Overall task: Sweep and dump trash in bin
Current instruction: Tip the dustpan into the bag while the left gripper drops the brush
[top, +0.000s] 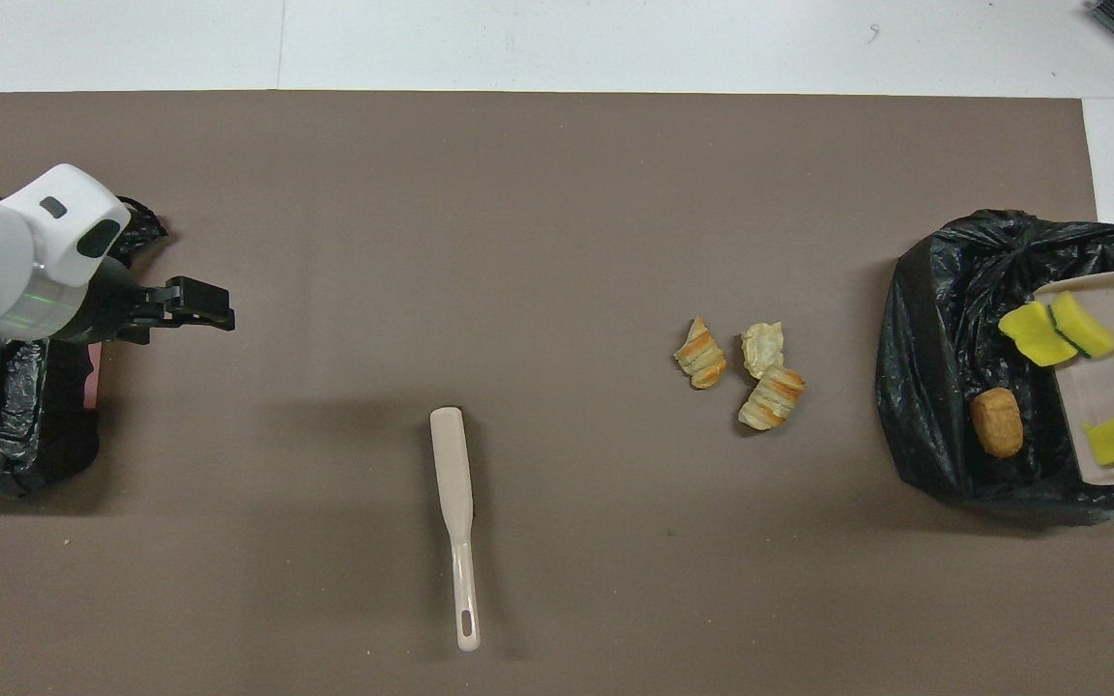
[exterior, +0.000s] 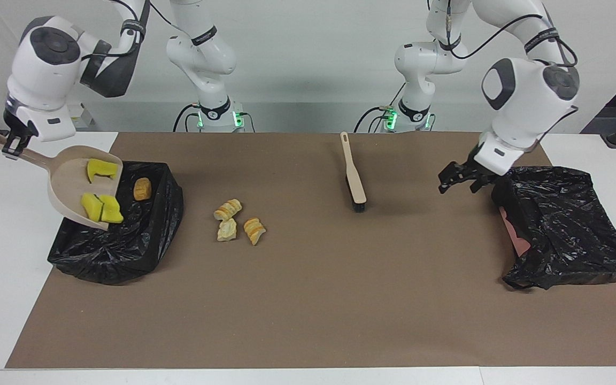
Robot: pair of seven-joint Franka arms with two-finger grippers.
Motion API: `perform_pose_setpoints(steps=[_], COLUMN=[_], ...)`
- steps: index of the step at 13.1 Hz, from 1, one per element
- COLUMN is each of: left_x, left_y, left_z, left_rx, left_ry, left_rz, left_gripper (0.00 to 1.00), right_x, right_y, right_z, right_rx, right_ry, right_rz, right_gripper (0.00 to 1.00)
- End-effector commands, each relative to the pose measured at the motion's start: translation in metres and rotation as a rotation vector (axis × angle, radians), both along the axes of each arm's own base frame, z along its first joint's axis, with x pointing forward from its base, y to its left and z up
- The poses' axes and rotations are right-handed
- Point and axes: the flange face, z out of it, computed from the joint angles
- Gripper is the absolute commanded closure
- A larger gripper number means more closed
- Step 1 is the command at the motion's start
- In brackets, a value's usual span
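My right gripper is shut on the handle of the beige dustpan, which tilts over the black-bagged bin at the right arm's end of the table. Yellow sponge chunks lie at the pan's lower lip, and another sits higher in it. A brown roll lies in the bin, also visible from overhead as the roll. Three striped pastry pieces rest on the mat beside the bin. My left gripper hangs open and empty.
The beige brush lies flat on the brown mat near the middle, bristles down. A second black bag with a pink patch sits at the left arm's end, just beside my left gripper.
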Motion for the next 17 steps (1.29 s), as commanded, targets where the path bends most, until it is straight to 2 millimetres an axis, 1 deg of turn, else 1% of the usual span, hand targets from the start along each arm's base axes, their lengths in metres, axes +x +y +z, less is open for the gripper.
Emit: perform_pose_setpoints(steps=[1, 2, 3, 4, 5, 6, 7, 8, 9, 10, 11, 12, 13, 14, 15, 17], left_x=[0.005, 0.006, 0.006, 0.006, 0.004, 0.002, -0.001, -0.003, -0.008, -0.013, -0.022, -0.026, -0.029, -0.030, -0.031, -0.033], left_y=[0.024, 0.025, 0.025, 0.025, 0.027, 0.024, 0.026, 0.031, 0.032, 0.031, 0.026, 0.026, 0.026, 0.026, 0.026, 0.026], left_z=[0.017, 0.031, 0.051, 0.069, 0.084, 0.094, 0.104, 0.112, 0.125, 0.133, 0.139, 0.132, 0.133, 0.132, 0.131, 0.130], left_rx=[0.059, 0.071, 0.075, 0.089, 0.115, 0.123, 0.123, 0.123, 0.125, 0.124, 0.123, 0.124, 0.125, 0.127, 0.127, 0.126], left_ry=[0.001, -0.002, 0.000, 0.007, 0.019, 0.016, -0.001, -0.002, 0.003, -0.002, -0.019, -0.006, 0.000, 0.005, 0.006, 0.004], left_rz=[-0.022, -0.029, -0.032, -0.039, -0.048, -0.054, -0.050, -0.043, -0.042, -0.050, -0.066, -0.073, -0.075, -0.075, -0.075, -0.070], left_gripper=[0.00, 0.00, 0.00, 0.00, 0.00, 0.00, 0.00, 0.00, 0.00, 0.00, 0.00, 0.00, 0.00, 0.00, 0.00, 0.00], right_x=[-0.012, -0.013, -0.011, -0.009, -0.010, -0.010, -0.013, -0.015, -0.016, -0.014, -0.010, -0.010, -0.016, -0.021, -0.029, -0.032], right_y=[0.006, 0.006, 0.015, 0.028, 0.038, 0.050, 0.053, 0.058, 0.060, 0.062, 0.082, 0.092, 0.102, 0.122, 0.129, 0.129], right_z=[0.001, 0.002, 0.004, 0.005, 0.008, 0.008, 0.004, -0.004, -0.006, -0.002, 0.004, 0.012, 0.014, 0.015, 0.014, 0.009], right_rx=[-0.060, -0.085, -0.110, -0.149, -0.182, -0.199, -0.216, -0.262, -0.284, -0.305, -0.348, -0.394, -0.412, -0.422, -0.419, -0.408], right_ry=[0.004, -0.001, -0.045, -0.071, -0.071, -0.077, -0.089, -0.100, -0.121, -0.131, -0.150, -0.164, -0.179, -0.202, -0.206, -0.203], right_rz=[0.015, 0.020, -0.005, -0.012, -0.020, -0.029, -0.042, -0.035, -0.031, -0.035, -0.016, -0.058, -0.110, -0.147, -0.196, -0.178], right_gripper=[1.00, 1.00, 1.00, 1.00, 1.00, 1.00, 1.00, 1.00, 1.00, 1.00, 1.00, 1.00, 1.00, 1.00, 1.00, 1.00])
